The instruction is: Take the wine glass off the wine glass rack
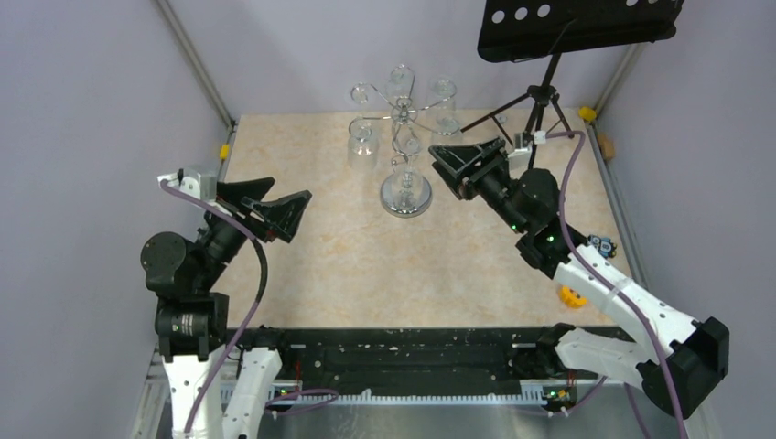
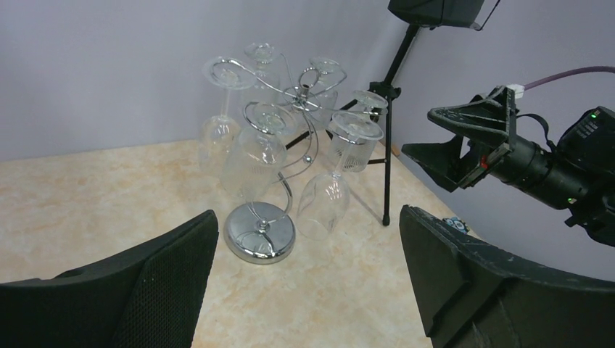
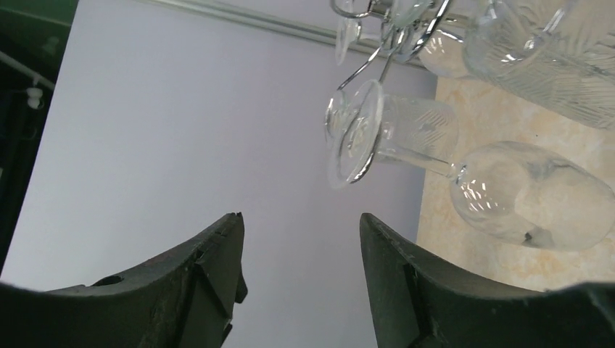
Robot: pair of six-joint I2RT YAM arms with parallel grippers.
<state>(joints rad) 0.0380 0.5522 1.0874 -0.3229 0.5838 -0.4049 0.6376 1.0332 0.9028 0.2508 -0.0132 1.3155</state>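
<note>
The chrome wine glass rack stands at the back middle on its round mirrored base. Several clear glasses hang upside down from its curled arms. A plain wine glass hangs lowest on the side facing my right arm; in the right wrist view its bowl lies right of the fingers, its foot caught in a wire loop. My right gripper is open just right of the rack, nothing between its fingers. My left gripper is open, well left of the rack and apart from it.
A black tripod music stand rises at the back right, one leg landing close behind the rack. A small yellow object and a small blue item lie by the right wall. Grey walls close three sides.
</note>
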